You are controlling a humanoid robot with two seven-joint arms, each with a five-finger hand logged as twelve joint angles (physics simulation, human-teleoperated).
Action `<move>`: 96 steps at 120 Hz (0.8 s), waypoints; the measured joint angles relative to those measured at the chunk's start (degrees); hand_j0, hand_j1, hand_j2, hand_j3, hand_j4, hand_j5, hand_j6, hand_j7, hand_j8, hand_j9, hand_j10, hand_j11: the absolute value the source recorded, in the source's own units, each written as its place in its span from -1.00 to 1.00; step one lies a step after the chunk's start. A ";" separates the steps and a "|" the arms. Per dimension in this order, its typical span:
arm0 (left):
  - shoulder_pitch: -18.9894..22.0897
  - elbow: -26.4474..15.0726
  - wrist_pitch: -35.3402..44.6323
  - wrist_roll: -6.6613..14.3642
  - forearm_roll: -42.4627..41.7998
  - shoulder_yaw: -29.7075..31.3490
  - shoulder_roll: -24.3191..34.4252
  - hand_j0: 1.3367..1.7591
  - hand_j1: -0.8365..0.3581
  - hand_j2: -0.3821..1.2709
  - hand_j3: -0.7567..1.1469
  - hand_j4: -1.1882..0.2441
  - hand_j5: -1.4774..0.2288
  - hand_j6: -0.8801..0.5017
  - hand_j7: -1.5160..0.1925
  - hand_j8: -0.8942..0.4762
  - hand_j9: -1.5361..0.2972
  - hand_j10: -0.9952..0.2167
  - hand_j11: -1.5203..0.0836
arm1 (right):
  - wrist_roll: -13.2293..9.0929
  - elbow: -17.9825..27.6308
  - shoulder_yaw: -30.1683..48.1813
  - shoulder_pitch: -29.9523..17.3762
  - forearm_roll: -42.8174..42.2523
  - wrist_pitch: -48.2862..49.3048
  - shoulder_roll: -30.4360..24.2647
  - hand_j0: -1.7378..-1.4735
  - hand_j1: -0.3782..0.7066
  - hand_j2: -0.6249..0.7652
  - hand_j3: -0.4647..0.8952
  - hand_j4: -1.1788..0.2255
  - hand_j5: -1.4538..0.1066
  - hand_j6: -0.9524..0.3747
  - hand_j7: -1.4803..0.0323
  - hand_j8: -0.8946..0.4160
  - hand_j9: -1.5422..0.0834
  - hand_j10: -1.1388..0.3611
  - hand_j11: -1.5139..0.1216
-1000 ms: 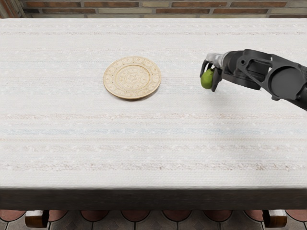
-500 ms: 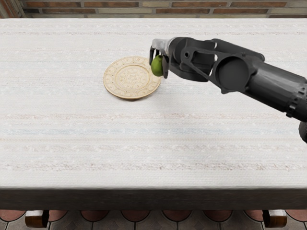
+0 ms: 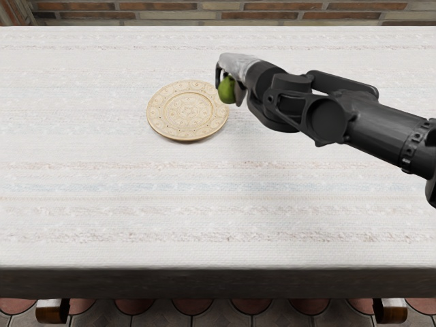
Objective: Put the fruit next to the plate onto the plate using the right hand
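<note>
Right hand gripping green fruit beside plate rim

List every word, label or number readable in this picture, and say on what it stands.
None: no text can be read.
The plate bears only an ornamental pattern, no letters.
The green fruit, the right hand holding it and the table show no label or number.

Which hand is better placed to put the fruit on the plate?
Right. The right hand holds the fruit near the rim of the plate; the left arm is not in view.
</note>
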 joint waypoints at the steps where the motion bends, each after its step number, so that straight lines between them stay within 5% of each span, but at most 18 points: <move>1: 0.00 0.00 0.00 -0.01 0.00 0.00 0.00 0.52 0.95 -0.53 -0.20 0.64 0.71 0.25 0.75 0.28 0.65 0.62 0.87 | 0.61 0.02 -0.12 0.02 0.00 -0.04 0.00 -0.34 0.17 0.20 -0.32 -0.20 -0.48 -0.18 -0.38 -0.35 -0.33 -0.53 -0.37; 13: 0.00 0.00 0.00 -0.01 0.00 0.00 0.00 0.52 0.95 -0.53 -0.20 0.64 0.71 0.25 0.75 0.28 0.65 0.62 0.87 | 6.42 0.34 -0.95 0.09 -0.03 -0.35 0.01 -0.34 0.16 0.19 -0.32 -0.20 -0.48 -0.18 -0.38 -0.35 -0.33 -0.52 -0.37; 27: 0.00 0.00 0.00 0.01 0.00 0.00 0.00 0.52 0.95 -0.53 -0.20 0.64 0.71 0.25 0.75 0.28 0.65 0.62 0.87 | 9.01 0.34 -1.32 -0.39 0.02 -1.10 0.01 -0.34 0.15 0.17 -0.32 -0.20 -0.48 -0.19 -0.37 -0.35 -0.33 -0.52 -0.37; 83: 0.00 0.00 0.00 0.00 0.00 0.00 0.00 0.52 0.95 -0.53 -0.20 0.64 0.71 0.25 0.75 0.28 0.65 0.62 0.87 | 10.28 0.49 -2.69 -1.70 0.34 -1.88 0.01 -0.36 0.15 0.19 -0.32 -0.25 -0.39 -0.22 -0.30 -0.39 -0.27 -0.46 -0.31; 96: 0.00 0.00 0.00 0.01 0.00 0.00 0.00 0.52 0.95 -0.53 -0.20 0.64 0.71 0.25 0.75 0.28 0.65 0.62 0.87 | 10.28 0.49 -2.54 -1.77 0.57 -2.49 0.01 -0.37 -0.04 0.09 -0.32 -0.07 -0.10 -0.13 -0.01 -0.27 0.00 -0.23 -0.04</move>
